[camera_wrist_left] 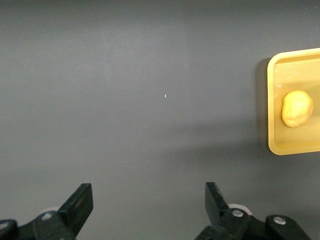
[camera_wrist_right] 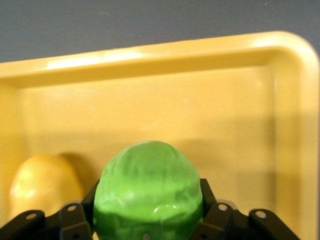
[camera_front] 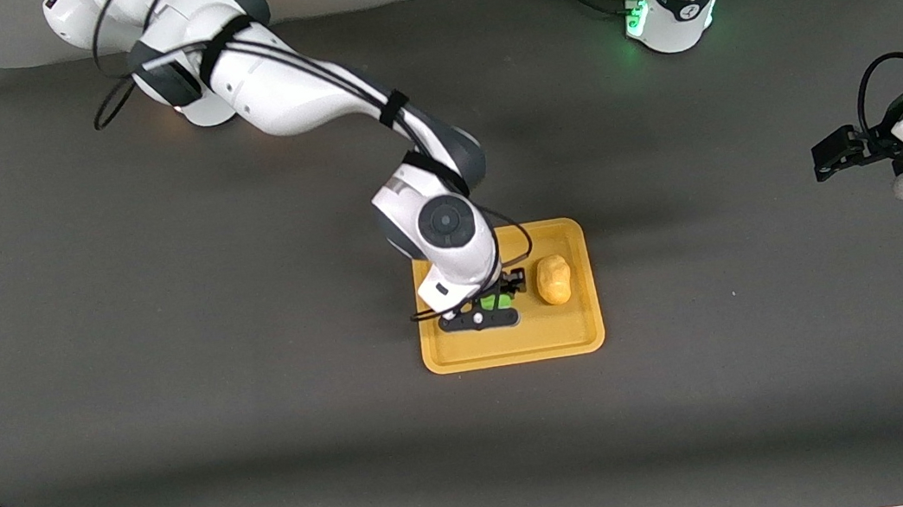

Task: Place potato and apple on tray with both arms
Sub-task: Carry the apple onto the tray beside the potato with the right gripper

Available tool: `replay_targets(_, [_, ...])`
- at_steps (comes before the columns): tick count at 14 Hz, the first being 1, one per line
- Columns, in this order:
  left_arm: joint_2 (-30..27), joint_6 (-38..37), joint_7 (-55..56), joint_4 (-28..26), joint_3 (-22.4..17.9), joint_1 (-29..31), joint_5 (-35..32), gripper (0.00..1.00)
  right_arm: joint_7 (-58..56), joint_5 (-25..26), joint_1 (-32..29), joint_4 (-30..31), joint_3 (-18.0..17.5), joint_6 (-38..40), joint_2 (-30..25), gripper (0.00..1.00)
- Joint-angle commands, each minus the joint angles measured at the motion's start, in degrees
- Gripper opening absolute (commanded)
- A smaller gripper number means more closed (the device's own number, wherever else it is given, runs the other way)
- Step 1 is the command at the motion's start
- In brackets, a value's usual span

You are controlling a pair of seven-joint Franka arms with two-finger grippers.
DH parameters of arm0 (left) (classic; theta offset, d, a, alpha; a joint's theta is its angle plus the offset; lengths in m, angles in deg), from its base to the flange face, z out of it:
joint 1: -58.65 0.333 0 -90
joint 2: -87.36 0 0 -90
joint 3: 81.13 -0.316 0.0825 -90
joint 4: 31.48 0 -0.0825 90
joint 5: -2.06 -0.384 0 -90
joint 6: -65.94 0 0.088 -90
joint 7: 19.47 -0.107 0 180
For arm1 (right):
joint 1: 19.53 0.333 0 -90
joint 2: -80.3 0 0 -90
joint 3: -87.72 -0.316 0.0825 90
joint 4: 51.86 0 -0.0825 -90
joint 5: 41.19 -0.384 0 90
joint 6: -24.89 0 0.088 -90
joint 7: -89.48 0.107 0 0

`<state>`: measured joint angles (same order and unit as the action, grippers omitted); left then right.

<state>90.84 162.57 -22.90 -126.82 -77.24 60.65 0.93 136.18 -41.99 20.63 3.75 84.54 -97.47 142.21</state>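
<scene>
Apple [camera_wrist_right: 148, 192] sits clamped in your right end effector [camera_front: 491, 301], low over the tray [camera_front: 517, 351] for release beside the potato [camera_front: 553, 279] already lying there; your left end effector [camera_wrist_left: 147, 210] waits open over bare counter [camera_front: 170, 369], clear of the drop.

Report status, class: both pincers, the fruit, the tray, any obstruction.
Right pincer shut on apple, over tray. Left pincer open, waiting over bare table toward the left arm's end. Potato on tray. Nothing in the way.

Even overhead light, soft shadows on the table [camera_front: 170, 369], glare on the tray [camera_wrist_right: 150, 55] rim.
</scene>
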Motion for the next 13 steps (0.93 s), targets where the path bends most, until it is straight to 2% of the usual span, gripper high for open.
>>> replay_targets(1, [0.91,-0.48,-0.96,1.38,0.15,0.20,0.25,1.00,1.28,0.88,0.27,-3.67,0.54,-0.33,3.03,0.54])
replay_targets(6, [1.26,-0.48,-0.96,1.38,0.24,0.02,0.25,1.00,3.30,0.89,0.27,-3.67,0.45,-1.03,3.39,0.54])
replay_targets(7, [1.26,-0.48,-0.96,1.29,0.24,0.11,0.25,1.00,3.31,0.89,0.27,-3.58,0.45,-1.12,3.39,0.69])
replay_targets(8, [1.35,-0.39,-0.96,1.38,0.24,0.11,0.25,1.00,3.31,0.89,0.27,-3.58,0.45,-1.29,3.39,1.00])
replay_targets(11, [1.53,-0.30,-0.96,1.38,0.24,0.20,0.25,1.00,3.48,0.72,0.18,-3.32,0.45,-0.33,2.17,1.00])
replay_targets(13, [1.53,-0.30,-0.87,1.38,0.24,0.11,0.25,1.00,4.27,0.71,0.18,-3.40,0.45,4.30,-0.02,1.00])
